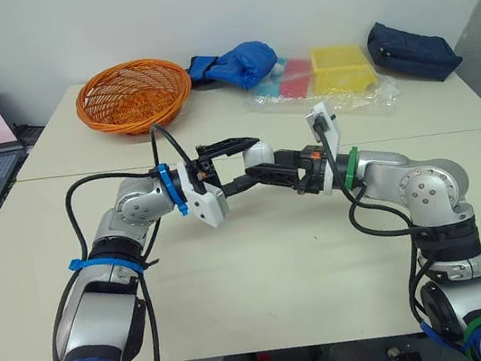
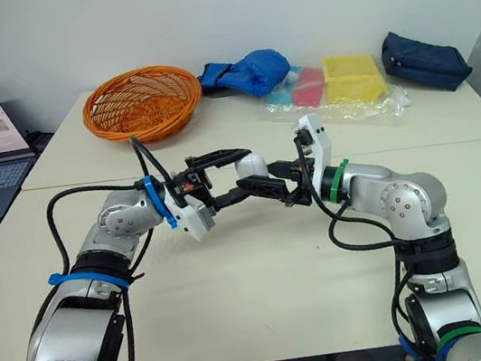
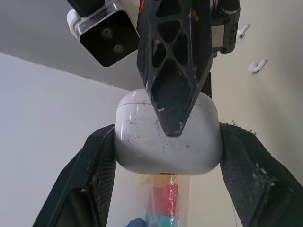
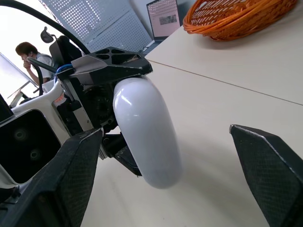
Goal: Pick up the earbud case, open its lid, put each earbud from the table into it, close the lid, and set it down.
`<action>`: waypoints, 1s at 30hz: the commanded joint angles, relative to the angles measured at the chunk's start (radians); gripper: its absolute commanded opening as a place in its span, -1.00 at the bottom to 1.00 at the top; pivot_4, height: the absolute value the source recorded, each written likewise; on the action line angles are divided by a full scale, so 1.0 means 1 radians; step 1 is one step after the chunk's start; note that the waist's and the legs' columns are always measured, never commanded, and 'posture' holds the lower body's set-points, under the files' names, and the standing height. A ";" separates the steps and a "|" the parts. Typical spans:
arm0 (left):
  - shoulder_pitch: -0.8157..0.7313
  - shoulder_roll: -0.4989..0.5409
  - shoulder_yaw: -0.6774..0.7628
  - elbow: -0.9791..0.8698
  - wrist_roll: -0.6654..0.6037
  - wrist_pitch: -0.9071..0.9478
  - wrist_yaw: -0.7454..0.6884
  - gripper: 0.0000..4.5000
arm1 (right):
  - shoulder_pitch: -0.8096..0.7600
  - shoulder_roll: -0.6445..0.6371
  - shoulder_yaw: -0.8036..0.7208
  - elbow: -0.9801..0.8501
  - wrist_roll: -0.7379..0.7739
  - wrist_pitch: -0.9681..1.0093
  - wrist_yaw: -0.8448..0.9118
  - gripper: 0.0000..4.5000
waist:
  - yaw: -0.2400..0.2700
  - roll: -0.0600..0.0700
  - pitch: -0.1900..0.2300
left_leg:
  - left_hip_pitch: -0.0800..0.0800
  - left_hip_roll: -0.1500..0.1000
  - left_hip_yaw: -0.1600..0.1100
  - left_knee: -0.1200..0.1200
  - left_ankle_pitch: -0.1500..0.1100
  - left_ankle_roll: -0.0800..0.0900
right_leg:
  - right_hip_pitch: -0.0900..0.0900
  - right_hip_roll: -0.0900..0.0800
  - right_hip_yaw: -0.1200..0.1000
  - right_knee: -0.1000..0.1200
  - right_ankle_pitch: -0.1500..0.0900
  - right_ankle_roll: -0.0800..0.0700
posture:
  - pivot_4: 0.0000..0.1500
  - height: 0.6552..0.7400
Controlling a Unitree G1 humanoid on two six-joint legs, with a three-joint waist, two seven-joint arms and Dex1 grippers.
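Nearer you than the basket [image 1: 133, 95], over the table [image 1: 264, 268], your left end effector [image 1: 254, 160] clamps the earbud case [image 1: 259, 152]. Left wrist: the case looks closed, with one right finger [image 3: 173, 71] on it. Right wrist: the right end effector [image 4: 165, 132] is spread wide. This looks like a handover, so grip it with the right end effector next.

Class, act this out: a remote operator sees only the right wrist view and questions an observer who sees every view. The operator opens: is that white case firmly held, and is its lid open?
Observer: The left wrist view shows the left claw clamping the earbud case on both sides, with the lid closed.
Operator: Where are the earbuds?
Observer: Two earbuds lie on the table, apart from each other.
Operator: What sits past the orange basket?
Observer: To its right, a blue fabric bundle, then a yellow box.
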 commanded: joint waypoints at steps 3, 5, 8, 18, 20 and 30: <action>-0.028 0.003 -0.008 -0.012 -0.008 -0.009 0.032 0.23 | -0.022 -0.005 0.001 -0.013 0.001 -0.012 0.014 0.25 | 0.000 0.000 0.000 | 0.000 0.000 0.000 0.000 0.000 0.000 | 0.000 0.000 0.000 0.000 0.000 0.000 | 1.00 1.00; -0.030 0.003 -0.013 -0.010 -0.007 -0.009 0.038 0.23 | -0.024 -0.009 0.006 -0.011 -0.005 -0.015 0.019 -0.08 | 0.000 0.000 0.000 | 0.000 0.000 0.000 0.000 0.000 0.000 | 0.000 0.000 0.000 0.000 0.000 0.000 | 1.00 1.00; -0.034 0.002 -0.019 -0.005 -0.008 -0.014 0.044 0.23 | -0.027 -0.015 0.018 -0.008 -0.015 -0.022 0.030 -0.52 | -0.001 0.000 0.000 | 0.000 0.000 0.000 0.000 0.000 0.000 | 0.000 0.000 0.000 0.000 0.000 0.000 | 1.00 1.00; -0.010 0.017 -0.083 -0.027 -0.135 0.035 -0.053 0.55 | -0.032 -0.022 -0.011 -0.002 -0.017 -0.041 0.027 -0.56 | -0.001 0.000 0.000 | 0.000 0.000 0.000 0.000 0.000 0.000 | 0.000 0.000 0.000 0.000 0.000 0.000 | 1.00 1.00; -0.008 0.030 -0.098 -0.044 -0.186 0.054 -0.098 0.80 | -0.030 -0.027 -0.010 -0.003 -0.021 -0.044 0.027 -0.62 | -0.001 0.000 0.000 | 0.000 0.000 0.000 0.000 0.000 0.000 | 0.000 0.000 0.000 0.000 0.000 0.000 | 1.00 1.00; -0.015 0.141 -0.081 -0.309 -0.535 0.677 -0.577 1.00 | -0.026 -0.117 0.088 -0.010 -0.168 -0.153 0.072 -0.63 | -0.004 0.000 0.000 | 0.000 0.000 -0.001 0.001 0.000 0.000 | 0.000 0.002 0.000 0.001 0.000 0.000 | 1.00 1.00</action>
